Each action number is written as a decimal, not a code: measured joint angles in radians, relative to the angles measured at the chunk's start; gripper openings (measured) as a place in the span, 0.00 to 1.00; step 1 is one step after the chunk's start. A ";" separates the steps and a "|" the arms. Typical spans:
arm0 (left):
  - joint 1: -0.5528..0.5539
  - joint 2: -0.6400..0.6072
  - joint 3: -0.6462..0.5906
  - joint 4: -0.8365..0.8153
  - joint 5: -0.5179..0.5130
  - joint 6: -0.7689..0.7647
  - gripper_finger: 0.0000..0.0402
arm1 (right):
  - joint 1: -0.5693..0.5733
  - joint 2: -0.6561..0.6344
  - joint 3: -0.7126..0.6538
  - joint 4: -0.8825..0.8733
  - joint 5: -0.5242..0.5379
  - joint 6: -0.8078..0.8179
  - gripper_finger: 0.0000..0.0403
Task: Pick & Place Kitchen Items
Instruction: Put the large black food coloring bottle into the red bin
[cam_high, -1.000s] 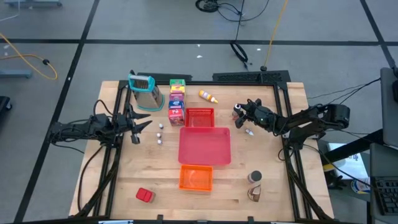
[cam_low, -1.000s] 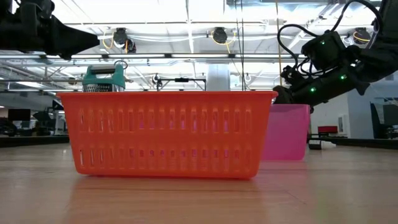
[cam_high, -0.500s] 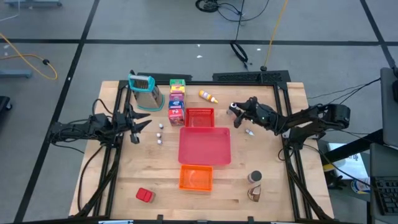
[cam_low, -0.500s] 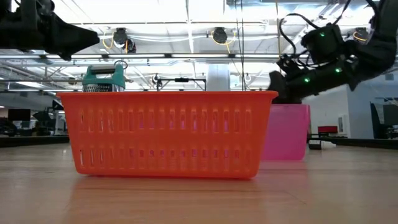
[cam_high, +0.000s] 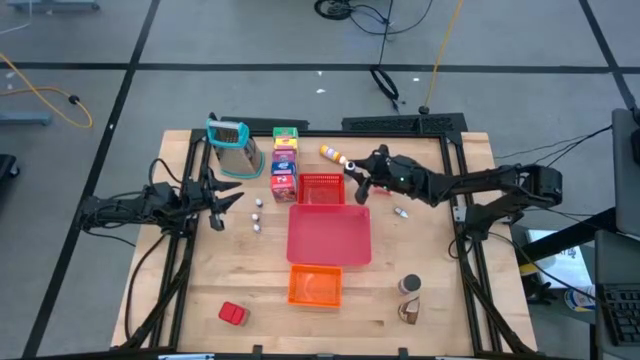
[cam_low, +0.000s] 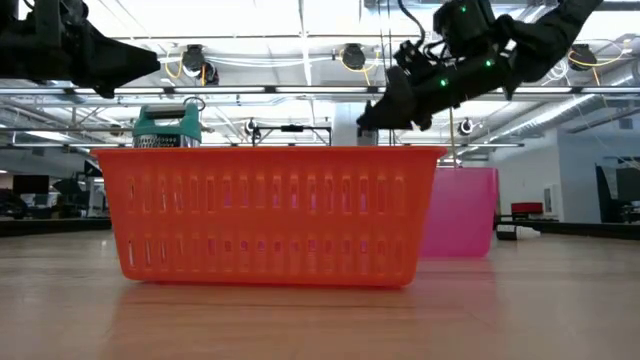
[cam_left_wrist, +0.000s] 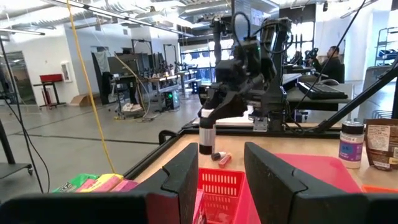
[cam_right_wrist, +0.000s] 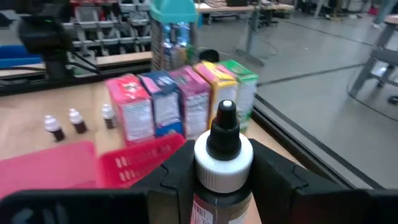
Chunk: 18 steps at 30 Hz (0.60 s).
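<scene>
Right gripper (cam_high: 362, 184) is holding a small dark bottle (cam_right_wrist: 222, 163) with a white collar and black tip, fingers clamped on either side of its body, cap sticking out past the fingertips. In the left wrist view the bottle (cam_left_wrist: 206, 138) is hanging upright below the fingers, in the air, above the far edge of the small red basket (cam_high: 321, 188). Beyond the fingers, the row of food boxes (cam_right_wrist: 183, 99) is standing side by side: red, blue, purple, yellow, green. The metal grater (cam_high: 234, 146) with teal handle is sitting past the boxes. Yellow squeeze bottle (cam_high: 335, 154) is lying just beside the right gripper on the far side. One small white item (cam_high: 401, 212) is lying on the table (cam_high: 440, 250) behind the fingers, near the arm.

Left gripper (cam_high: 222, 203) is hovering at the left edge of the table, fingers spread apart with nothing between them. Three little dropper bottles (cam_high: 257, 212) are lying just ahead of its fingertips. Further ahead: the pink tray (cam_high: 329, 236) and the orange basket (cam_high: 315, 286). Red block (cam_high: 232, 314) is sitting at the near left, a jar (cam_high: 409, 286) and a brown piece (cam_high: 409, 312) at the near right.
</scene>
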 joint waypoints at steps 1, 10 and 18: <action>0.000 0.000 0.000 0.000 0.000 0.000 0.33 | 0.006 0.000 0.001 0.000 0.000 -0.001 0.28; 0.000 0.000 0.000 0.002 -0.026 -0.001 0.33 | 0.015 0.114 0.003 0.139 0.000 0.019 0.28; 0.000 0.000 0.000 0.001 -0.026 -0.001 0.33 | 0.014 0.189 0.078 0.132 -0.050 0.014 0.28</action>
